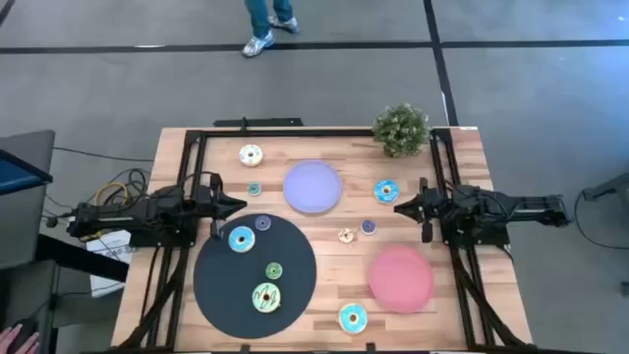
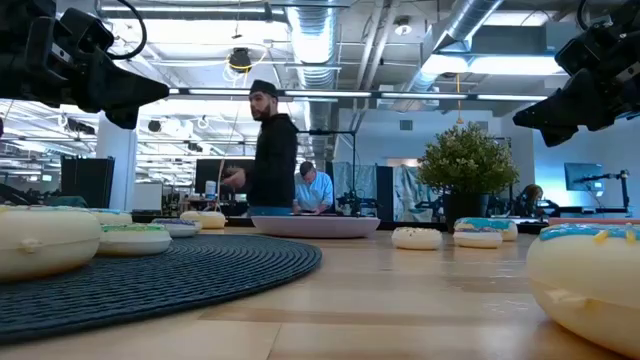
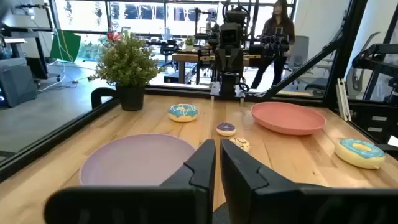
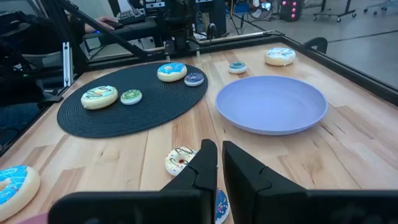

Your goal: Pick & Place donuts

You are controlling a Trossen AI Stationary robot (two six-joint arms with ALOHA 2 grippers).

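Observation:
Several toy donuts lie flat about the table. On the black plate [image 1: 221,285] sit a blue one [image 1: 241,238], a small purple one [image 1: 262,223], a small green one [image 1: 273,270] and a large green-iced one [image 1: 266,297]. On bare wood lie a cream one [image 1: 251,154], a small teal one [image 1: 254,189], a blue one [image 1: 385,191], a small purple one [image 1: 368,226], a small cream one [image 1: 346,235] and a blue one [image 1: 353,318]. My left gripper [image 1: 239,204] [image 3: 217,152] hangs shut above the black plate's far edge. My right gripper [image 1: 398,207] [image 4: 219,152] hangs shut near the blue donut on the right.
A lavender plate [image 1: 313,187] lies mid-table and a pink plate [image 1: 401,278] at near right, both without donuts. A potted plant [image 1: 401,128] stands at the far right corner. A black frame rims the table. People stand in the room beyond the table.

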